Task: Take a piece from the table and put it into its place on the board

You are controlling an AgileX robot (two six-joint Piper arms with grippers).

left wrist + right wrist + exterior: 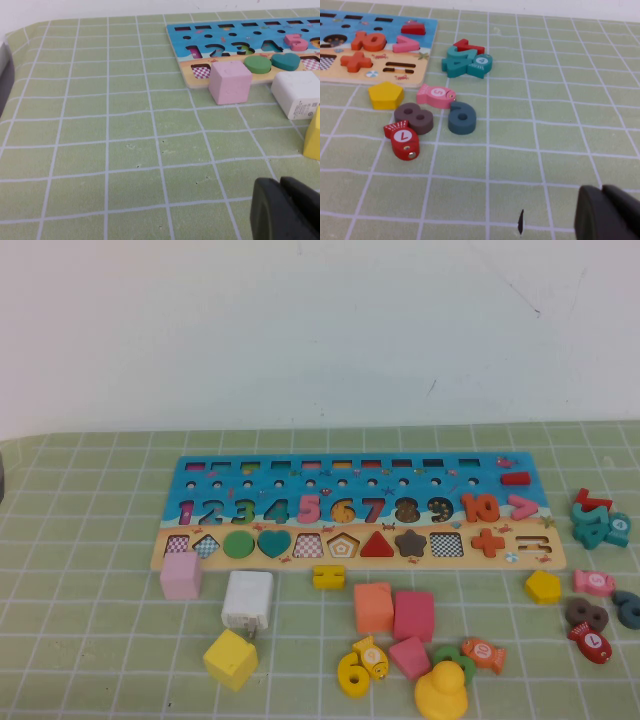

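The yellow numeral "6" [352,675] lies flat on the green mat near the front edge, touching a yellow fish [373,655]. The board [225,483] lies across the middle of the table, and its 6 place [343,510] sits between the pink 5 and the red 7. The board also shows in the left wrist view [200,35] and the right wrist view [340,75]. My left gripper [281,210] is shut and empty, high over bare mat left of the blocks. My right gripper [604,212] is shut and empty, over mat right of the loose pieces. Neither arm shows in the high view.
A pink cube [181,575], a white cube [247,602] and a yellow cube [231,659] stand in front of the board's left half. An orange block [373,607], a pink block [413,615] and a yellow duck [441,692] crowd the "6". More numerals and fish [462,118] lie at the right.
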